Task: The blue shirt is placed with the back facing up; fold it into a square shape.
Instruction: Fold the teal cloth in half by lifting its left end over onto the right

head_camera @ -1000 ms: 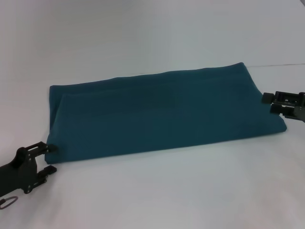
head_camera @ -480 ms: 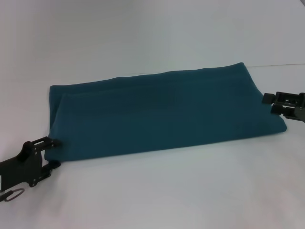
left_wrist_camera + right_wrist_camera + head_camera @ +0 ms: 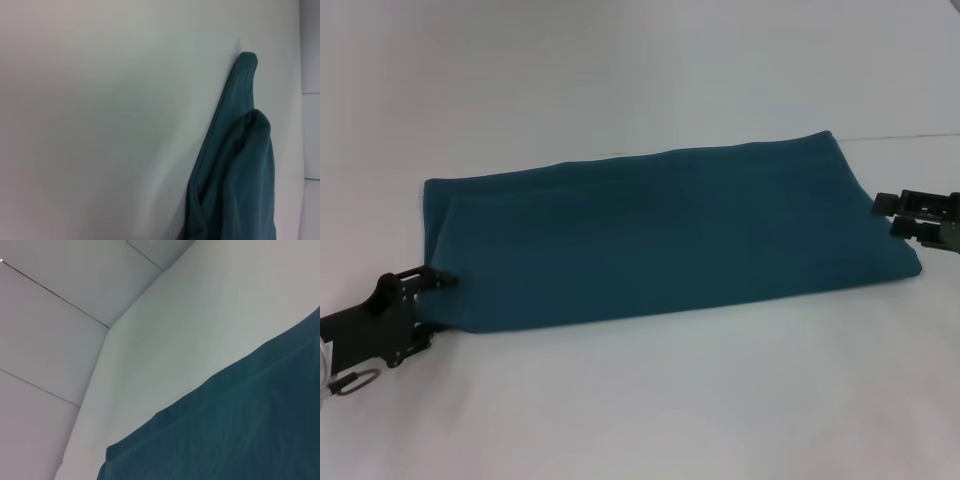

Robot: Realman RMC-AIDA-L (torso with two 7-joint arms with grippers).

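Note:
The blue shirt lies on the white table as a long folded band, running from the left to the far right. My left gripper is at the band's near left corner, open, one finger above the fabric edge and one below it. My right gripper sits at the band's right end, open, its fingertips level with the cloth edge. The left wrist view shows the shirt's rounded folded end lying on the table. In the right wrist view the shirt's layered edge crosses the table.
White tabletop surrounds the shirt in front and behind. A thin seam line runs along the table at the far right. Pale wall panels stand beyond the table's edge in the right wrist view.
My left gripper has moved forward from the table's near left until its fingers straddle the shirt's corner. The right gripper has stayed put, but the shirt's near left corner has been pushed back a little.

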